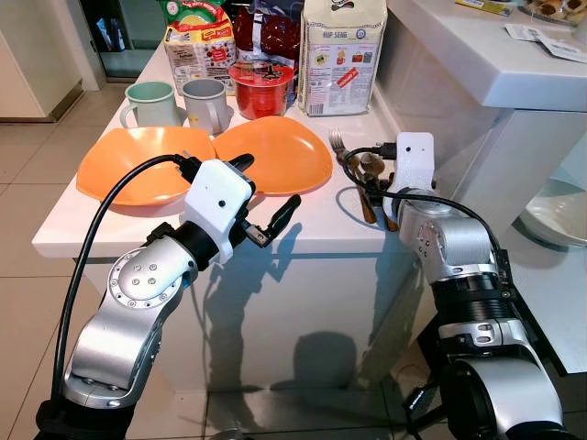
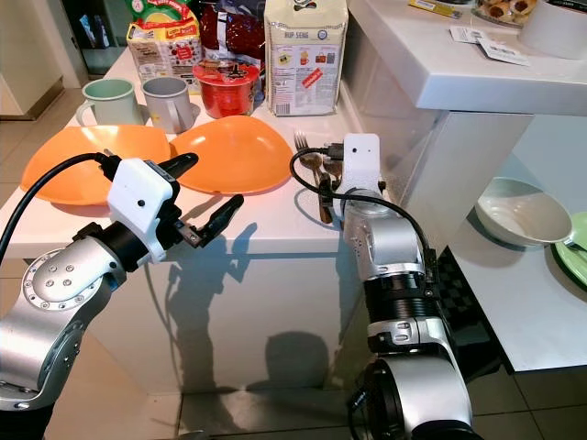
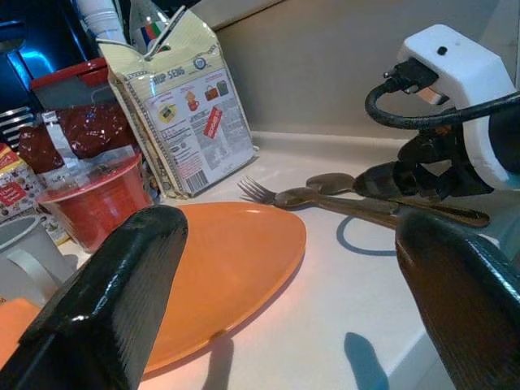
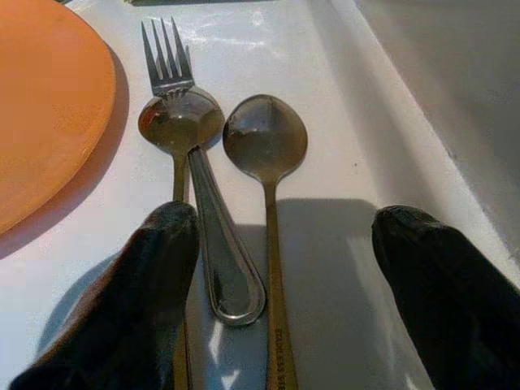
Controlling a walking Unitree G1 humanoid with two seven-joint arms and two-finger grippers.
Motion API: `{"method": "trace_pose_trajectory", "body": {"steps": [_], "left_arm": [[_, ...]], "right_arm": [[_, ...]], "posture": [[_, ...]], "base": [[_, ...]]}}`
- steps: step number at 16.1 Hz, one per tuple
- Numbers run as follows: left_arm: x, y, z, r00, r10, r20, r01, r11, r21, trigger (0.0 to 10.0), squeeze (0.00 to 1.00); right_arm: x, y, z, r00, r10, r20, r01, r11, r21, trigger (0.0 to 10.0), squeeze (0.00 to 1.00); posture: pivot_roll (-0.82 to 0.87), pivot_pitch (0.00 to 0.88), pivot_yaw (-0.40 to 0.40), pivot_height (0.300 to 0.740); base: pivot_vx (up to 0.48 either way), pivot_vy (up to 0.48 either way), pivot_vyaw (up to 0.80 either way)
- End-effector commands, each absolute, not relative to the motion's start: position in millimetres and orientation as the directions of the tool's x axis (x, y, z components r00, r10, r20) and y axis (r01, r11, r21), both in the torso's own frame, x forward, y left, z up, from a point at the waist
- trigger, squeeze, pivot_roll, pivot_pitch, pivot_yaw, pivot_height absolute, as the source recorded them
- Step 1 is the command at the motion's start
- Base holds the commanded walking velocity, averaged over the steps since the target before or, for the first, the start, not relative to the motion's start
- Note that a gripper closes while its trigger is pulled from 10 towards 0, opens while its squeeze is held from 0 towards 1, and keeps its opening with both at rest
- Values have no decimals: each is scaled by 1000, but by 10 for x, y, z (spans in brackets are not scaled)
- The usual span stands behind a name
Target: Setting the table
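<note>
I am reaching for the cutlery at the centre right of the frame, my right gripper [image 4: 276, 276] hanging over the fork [image 4: 166, 57] and two spoons [image 4: 266, 138] on the white table [image 1: 303, 215], fingers spread; next I judge I must lower and pinch one handle. My left gripper [image 1: 266, 197] is hovering open beside the orange plates [image 1: 275, 151].

2 orange plates [image 1: 275, 151], a red bowl [image 1: 260, 89], and a mint mug [image 1: 151, 103] on white counter [image 1: 303, 215].
</note>
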State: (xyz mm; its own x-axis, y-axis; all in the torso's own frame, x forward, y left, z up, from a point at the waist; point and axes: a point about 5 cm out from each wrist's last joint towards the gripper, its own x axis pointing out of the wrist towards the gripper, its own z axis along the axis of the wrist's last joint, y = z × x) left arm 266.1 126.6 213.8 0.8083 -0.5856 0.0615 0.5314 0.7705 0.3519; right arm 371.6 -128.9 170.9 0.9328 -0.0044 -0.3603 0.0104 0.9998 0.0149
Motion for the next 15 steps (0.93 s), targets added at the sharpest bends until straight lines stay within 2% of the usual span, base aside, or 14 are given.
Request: {"method": "trace_pose_trajectory", "body": {"steps": [1,2,5,6,7,8,10,13,15], "left_arm": [[2673,1249,2169,800,-596,67,536,760,367,10000,0],[2673,1252,2170,800,-596,67,536,760,367,10000,0],[2675,1246,2171,798,-600,64,540,758,367,10000,0],[2675,1247,2171,798,-600,64,540,758,366,10000,0],[2674,1246,2169,797,-601,62,542,756,367,10000,0],[2674,1245,2169,796,-602,62,543,756,367,10000,0],[2674,1245,2166,796,-603,61,544,755,366,10000,0],[2674,1245,2164,795,-603,60,544,755,366,10000,0],[2673,1245,2163,795,-603,60,545,755,366,10000,0]], "right_arm": [[3705,-1308,1676,918,-1,-396,27,998,60,10000,933],[3689,-1311,1622,906,10,-422,37,994,102,10000,0],[3634,-1322,1420,864,62,-500,70,968,241,10000,0],[3627,-1321,1405,859,69,-507,70,966,249,10000,0],[3613,-1334,1363,848,68,-526,72,968,240,9490,0],[3607,-1345,1345,842,62,-536,72,971,226,4078,0],[3608,-1361,1336,836,57,-545,62,978,197,0,0],[3602,-1394,1301,828,36,-560,6,997,73,0,0],[3599,-1407,1282,822,34,-569,-14,999,39,0,0]], "posture": [[59,0,-11,740],[60,0,-9,740],[60,0,-7,740],[60,0,-7,740],[60,0,-7,740],[60,0,-7,740],[60,0,-7,740],[60,0,-7,740],[60,0,-7,740]], "base": [[0,0,0],[0,0,0],[0,0,0],[0,0,0],[0,0,0],[0,0,0],[0,0,0],[0,0,0],[0,0,0]]}}
